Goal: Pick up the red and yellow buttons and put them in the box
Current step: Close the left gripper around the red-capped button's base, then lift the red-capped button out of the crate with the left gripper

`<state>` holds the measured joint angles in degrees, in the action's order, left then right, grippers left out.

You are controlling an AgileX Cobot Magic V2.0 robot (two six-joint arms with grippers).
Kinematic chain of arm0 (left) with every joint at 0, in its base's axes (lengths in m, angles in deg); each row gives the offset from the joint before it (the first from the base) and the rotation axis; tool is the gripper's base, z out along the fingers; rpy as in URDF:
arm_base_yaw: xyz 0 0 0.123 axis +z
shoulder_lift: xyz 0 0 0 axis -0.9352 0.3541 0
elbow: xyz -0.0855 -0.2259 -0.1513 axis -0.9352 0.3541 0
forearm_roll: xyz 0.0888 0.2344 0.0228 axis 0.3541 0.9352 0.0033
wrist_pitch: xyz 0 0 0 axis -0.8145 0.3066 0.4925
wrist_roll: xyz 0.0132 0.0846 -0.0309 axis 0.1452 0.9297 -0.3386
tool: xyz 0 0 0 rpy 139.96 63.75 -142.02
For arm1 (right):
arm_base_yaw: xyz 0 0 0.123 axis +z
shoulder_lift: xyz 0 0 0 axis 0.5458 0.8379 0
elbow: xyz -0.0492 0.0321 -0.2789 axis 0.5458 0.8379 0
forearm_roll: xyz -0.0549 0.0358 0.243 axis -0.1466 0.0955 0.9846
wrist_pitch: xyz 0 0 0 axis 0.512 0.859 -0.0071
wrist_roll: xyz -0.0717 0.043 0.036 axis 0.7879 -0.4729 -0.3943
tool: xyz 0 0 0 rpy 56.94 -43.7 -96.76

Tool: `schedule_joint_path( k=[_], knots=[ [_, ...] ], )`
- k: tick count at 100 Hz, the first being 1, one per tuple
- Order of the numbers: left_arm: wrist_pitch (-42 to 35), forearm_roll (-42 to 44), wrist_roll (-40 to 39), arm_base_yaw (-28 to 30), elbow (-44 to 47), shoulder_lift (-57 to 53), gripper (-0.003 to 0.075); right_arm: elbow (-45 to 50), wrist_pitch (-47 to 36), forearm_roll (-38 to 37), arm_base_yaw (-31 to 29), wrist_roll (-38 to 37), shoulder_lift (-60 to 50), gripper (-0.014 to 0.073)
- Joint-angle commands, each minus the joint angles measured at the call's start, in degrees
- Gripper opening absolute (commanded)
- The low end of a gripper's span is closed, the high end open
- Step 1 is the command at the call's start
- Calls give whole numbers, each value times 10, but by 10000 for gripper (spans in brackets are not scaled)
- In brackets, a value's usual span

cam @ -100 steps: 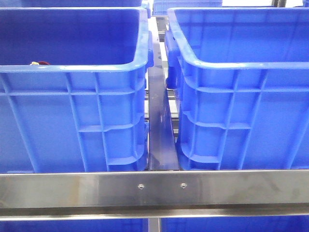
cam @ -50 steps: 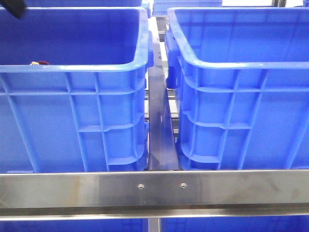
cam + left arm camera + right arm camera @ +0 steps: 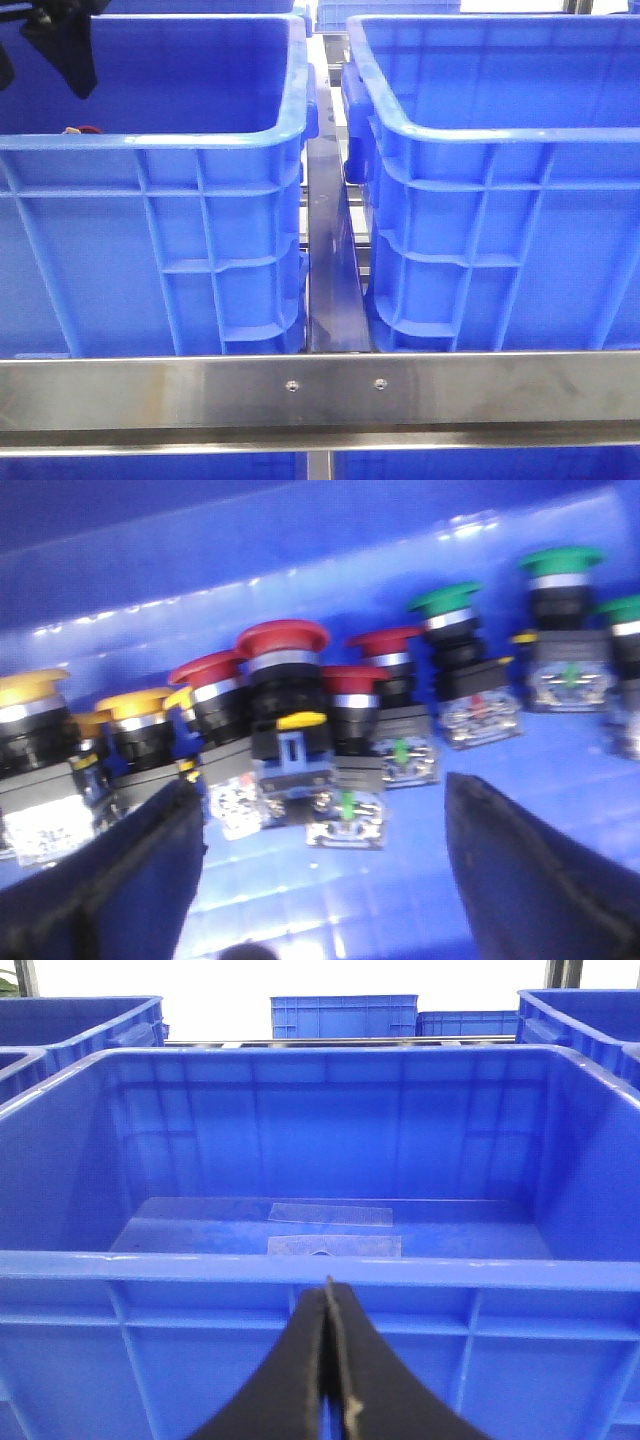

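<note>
Deep inside the left crate [image 3: 150, 140], on its floor, a crowded row of buttons with big round caps. Red buttons [image 3: 283, 640] in the middle of the row, yellow buttons [image 3: 130, 705] at one end, green buttons [image 3: 445, 600] at the other end, all standing close and touching. Probably sorted by color like that to make picking easy. Only a tiny bit of red and yellow peeking over the near wall of the left crate in the front view. Over the far left corner of the left crate, the left claw [image 3: 322, 810], spread wide with nothing in it, one finger on each side of the red bunch. Wide like that most likely to fit around one fat cap. Looks like a reach for a red one, not grabbed yet. Tricky, with the caps packed so tight: easy to bump a neighbor or catch a green one by mistake. Right beside the left crate, across a thin metal rail [image 3: 330, 260], the right crate [image 3: 320, 1265], bare but for some tape [image 3: 330, 1215] on its floor, likely the box for the picked ones. Just outside that crate's near wall, the right claw [image 3: 328, 1360], pinched closed on nothing, seemingly parked out of the way.
</note>
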<state>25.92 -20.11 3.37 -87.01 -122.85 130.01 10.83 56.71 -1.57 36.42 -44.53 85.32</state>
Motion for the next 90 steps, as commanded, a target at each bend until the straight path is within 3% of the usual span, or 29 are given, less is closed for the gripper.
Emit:
schedule_joint_path(
  k=[1, 78, 90],
  knots=[
    [-23, 15, -10, -3, -19, -10, 460, -1, -48, -2, 1, -1, -12, -64],
    [-38, 48, -46, -3, -19, 73, 459, -1, -48, -2, 1, -1, -12, -64],
    [-35, 48, -49, -3, -19, 73, 391, -1, -48, -2, 1, -1, -12, -64]
  ],
)
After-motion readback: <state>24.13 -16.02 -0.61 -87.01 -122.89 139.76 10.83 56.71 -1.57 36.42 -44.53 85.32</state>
